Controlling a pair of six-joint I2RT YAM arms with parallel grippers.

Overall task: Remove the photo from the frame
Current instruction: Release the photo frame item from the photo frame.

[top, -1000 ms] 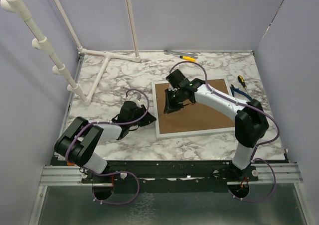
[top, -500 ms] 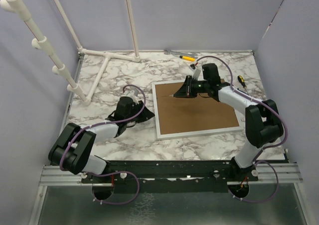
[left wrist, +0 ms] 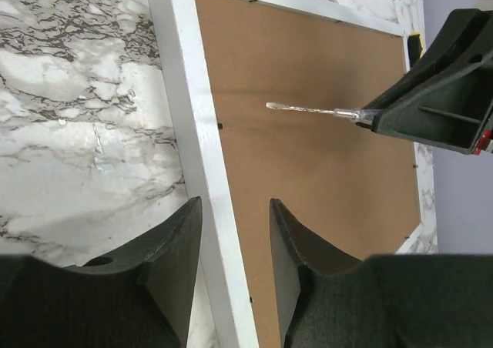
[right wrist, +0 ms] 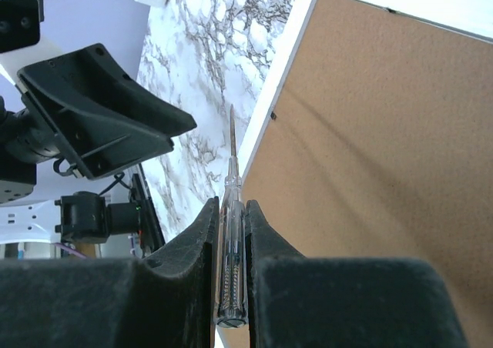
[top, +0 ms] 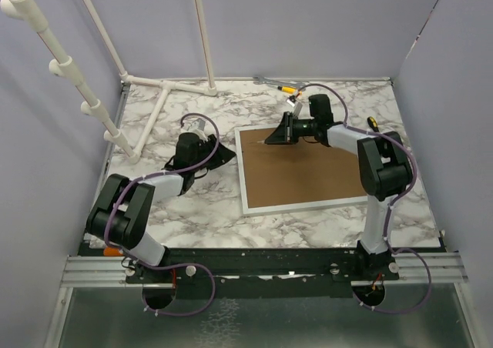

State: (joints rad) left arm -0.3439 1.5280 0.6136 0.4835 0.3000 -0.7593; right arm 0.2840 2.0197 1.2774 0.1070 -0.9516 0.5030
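From above, one frame (top: 300, 171) lies back-up on the bench (top: 177, 209), its photo hidden, and the left tool (top: 225, 157) sits just off its left edge. Left wrist: that tool stands partway open, empty. Right wrist: the right tool (right wrist: 229, 209) pinches one screwdriver (right wrist: 232, 185), its tip over the frame's border.

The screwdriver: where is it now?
In the left wrist view, the screwdriver is clamped in the right gripper, its tip over the frame's brown back, near the far left corner.
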